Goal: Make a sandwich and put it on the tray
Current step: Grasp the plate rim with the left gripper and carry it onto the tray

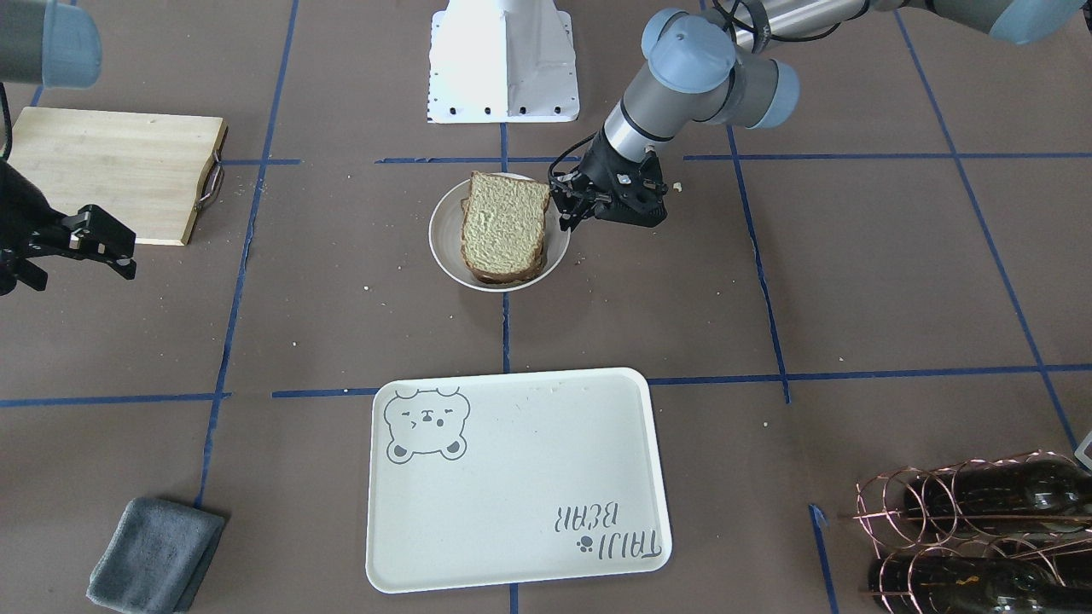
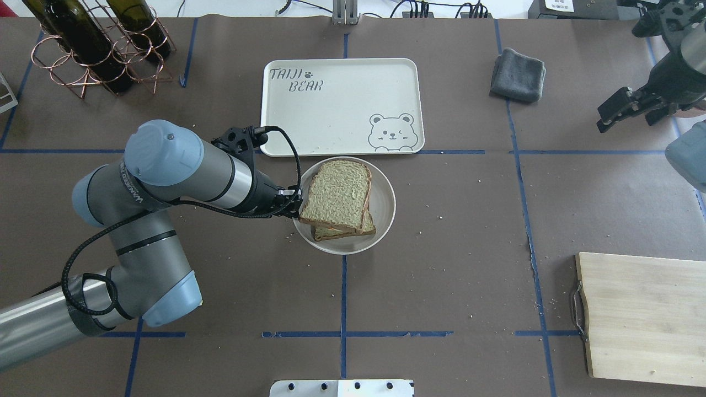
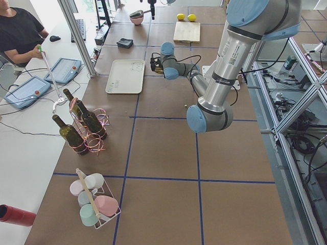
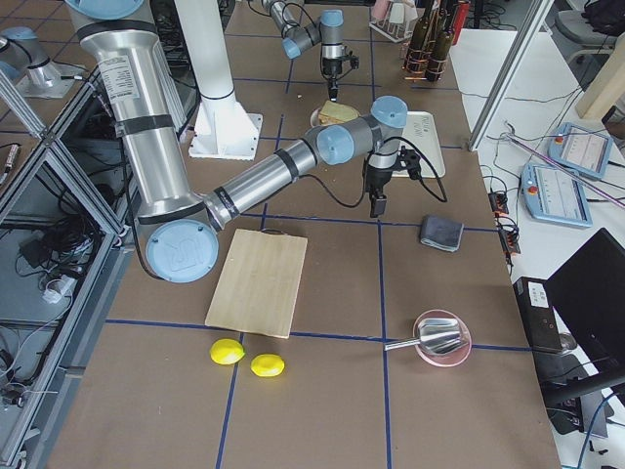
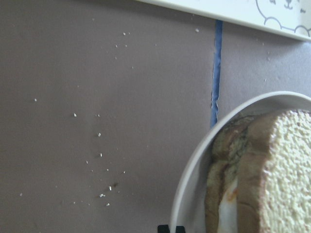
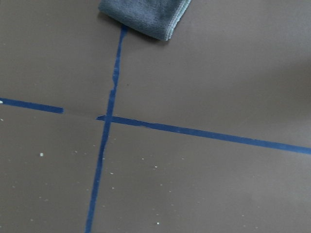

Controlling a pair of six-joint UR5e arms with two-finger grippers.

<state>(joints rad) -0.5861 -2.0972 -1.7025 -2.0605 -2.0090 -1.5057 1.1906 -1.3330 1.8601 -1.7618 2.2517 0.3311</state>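
Note:
The sandwich [image 2: 339, 196] is two tan, brown-crusted bread slices stacked on a small round off-white plate [image 2: 383, 207] at mid-table. In the left wrist view the white egg [image 5: 224, 213] shows between the slices. My left gripper [image 2: 296, 203] is at the plate's left rim, and its jaws look shut on that rim [image 5: 182, 194]. It also shows in the front view [image 1: 566, 215]. The cream bear tray [image 2: 331, 110] lies bare just beyond the plate. My right gripper [image 2: 631, 113] is open and empty, above the table far to the right.
A pale wooden cutting board [image 2: 642, 317] lies at the near right. A folded grey cloth [image 2: 517, 74] is right of the tray. A copper rack with wine bottles [image 2: 94, 47] stands at the far left. Crumbs dot the brown table.

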